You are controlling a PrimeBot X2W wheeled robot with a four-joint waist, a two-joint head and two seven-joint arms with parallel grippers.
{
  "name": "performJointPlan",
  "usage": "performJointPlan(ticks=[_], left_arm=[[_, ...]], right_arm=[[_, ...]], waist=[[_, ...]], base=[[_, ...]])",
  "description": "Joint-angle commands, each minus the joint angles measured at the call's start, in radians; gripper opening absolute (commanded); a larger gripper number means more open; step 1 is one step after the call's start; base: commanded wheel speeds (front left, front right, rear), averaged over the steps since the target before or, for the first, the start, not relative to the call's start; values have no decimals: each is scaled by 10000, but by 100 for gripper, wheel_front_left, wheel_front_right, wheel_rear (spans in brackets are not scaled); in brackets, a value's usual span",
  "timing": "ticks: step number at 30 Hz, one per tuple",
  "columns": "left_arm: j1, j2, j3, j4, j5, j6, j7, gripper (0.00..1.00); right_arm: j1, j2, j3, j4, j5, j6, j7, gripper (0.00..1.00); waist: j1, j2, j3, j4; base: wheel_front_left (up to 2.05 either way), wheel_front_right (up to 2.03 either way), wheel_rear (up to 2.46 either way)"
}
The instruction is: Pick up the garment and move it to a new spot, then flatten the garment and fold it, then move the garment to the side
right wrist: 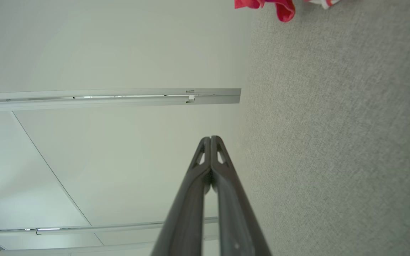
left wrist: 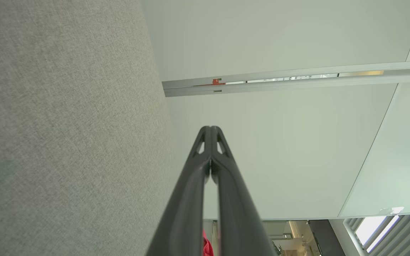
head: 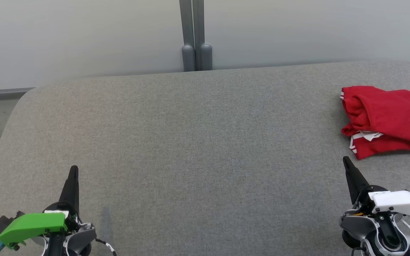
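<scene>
One red garment (head: pixel 390 121) lies on my grey table (head: pixel 205 142), cut off at the head view's right edge. My left gripper (head: pixel 73 168) and right gripper (head: pixel 346 160) sit closed tight, empty.

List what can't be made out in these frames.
- Red garment: head view, the right edge cuts it off; type and full extent unclear.
- Right wrist view: the top edge leaves just a scrap of it.
- Red sliver: left wrist view, mostly hidden behind the fingers of the left gripper; cannot tell what it is.
- Grey table: head view, its right end and near edge run out of frame.
</scene>
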Motion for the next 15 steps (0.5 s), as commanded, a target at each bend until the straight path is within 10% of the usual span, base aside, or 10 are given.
performJointPlan(ticks=[1, 15], left_arm=[[-191, 55, 68, -44, -237, -77, 53, 0], [-182, 56, 113, -46, -454, -100, 135, 0]], right_arm=[[-130, -45, -44, -60, 191, 6, 86, 0], [-117, -31, -96, -59, 447, 6, 170, 0]], waist=[[0, 0, 1, -1], [0, 0, 3, -4]], base=[[0, 0, 0], [0, 0, 0]])
